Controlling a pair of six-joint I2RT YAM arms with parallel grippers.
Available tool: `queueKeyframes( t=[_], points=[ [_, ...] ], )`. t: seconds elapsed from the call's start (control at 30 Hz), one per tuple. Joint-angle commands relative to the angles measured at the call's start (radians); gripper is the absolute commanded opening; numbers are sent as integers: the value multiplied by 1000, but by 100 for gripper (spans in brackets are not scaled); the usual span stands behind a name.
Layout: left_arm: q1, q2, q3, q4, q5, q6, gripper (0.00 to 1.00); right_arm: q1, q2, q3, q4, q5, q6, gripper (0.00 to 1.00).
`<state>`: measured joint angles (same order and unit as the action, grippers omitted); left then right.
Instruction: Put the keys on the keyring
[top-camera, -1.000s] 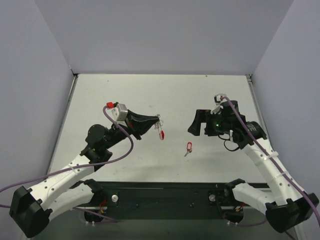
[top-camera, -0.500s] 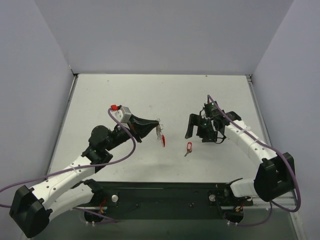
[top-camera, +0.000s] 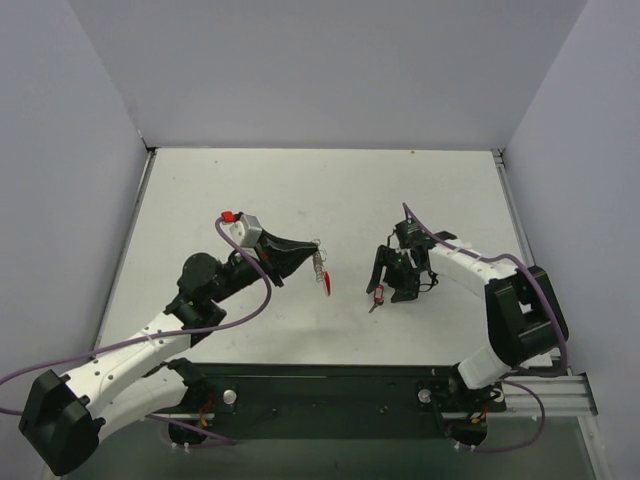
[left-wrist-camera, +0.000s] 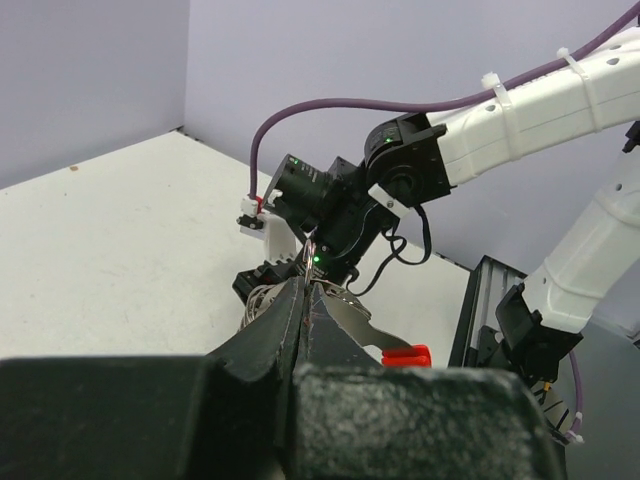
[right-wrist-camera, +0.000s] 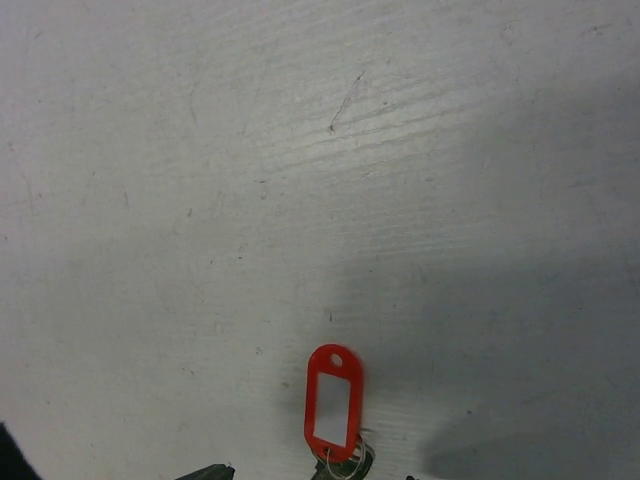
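Nearest, a black mounting rail (top-camera: 330, 385) runs along the front edge of the table (top-camera: 330, 190) and carries both arm bases. From the left base the white arm reaches forward and inward, a purple cable (top-camera: 262, 292) looping beside it.

The left gripper (top-camera: 309, 248) is raised over the middle-left of the table and clamped on the keyring (top-camera: 322, 270). The ring hangs from the fingertips, with a silver wire coil just under the tips and the red arc lowest. In the left wrist view the two dark fingers (left-wrist-camera: 265, 335) are pressed together. A silver part of the keyring and a bit of red plastic stick out past them to the right.

Just right of the hanging keyring, and apart from it, the tagged key (top-camera: 377, 294) lies flat on the table, roughly at its centre. The right arm (top-camera: 470, 265) bends back sharply from its base, and the right gripper (top-camera: 385, 285) is brought down right over this key. In the right wrist view the red oblong tag sits at the bottom centre, its white label facing up and its small wire ring and the silver key head at the lower edge. Only slivers of dark fingertip show there, one on each side of the key. The jaws are parted with nothing grasped.

Beyond both grippers the white tabletop runs back to pale grey walls (top-camera: 320, 70) on three sides.
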<state>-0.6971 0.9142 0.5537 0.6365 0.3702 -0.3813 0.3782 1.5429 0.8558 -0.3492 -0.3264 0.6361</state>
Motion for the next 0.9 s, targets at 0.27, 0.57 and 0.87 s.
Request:
queueKeyframes(
  t=[0.27, 0.57, 0.87],
  points=[
    [8, -3, 9, 84, 21, -13, 0, -21, 45, -41, 55, -6, 57, 51],
    [8, 0, 17, 92, 30, -14, 0, -44, 49, -67, 70, -25, 63, 27],
    [8, -8, 25, 83, 39, -11, 0, -48, 63, -69, 78, -25, 63, 13]
  ],
)
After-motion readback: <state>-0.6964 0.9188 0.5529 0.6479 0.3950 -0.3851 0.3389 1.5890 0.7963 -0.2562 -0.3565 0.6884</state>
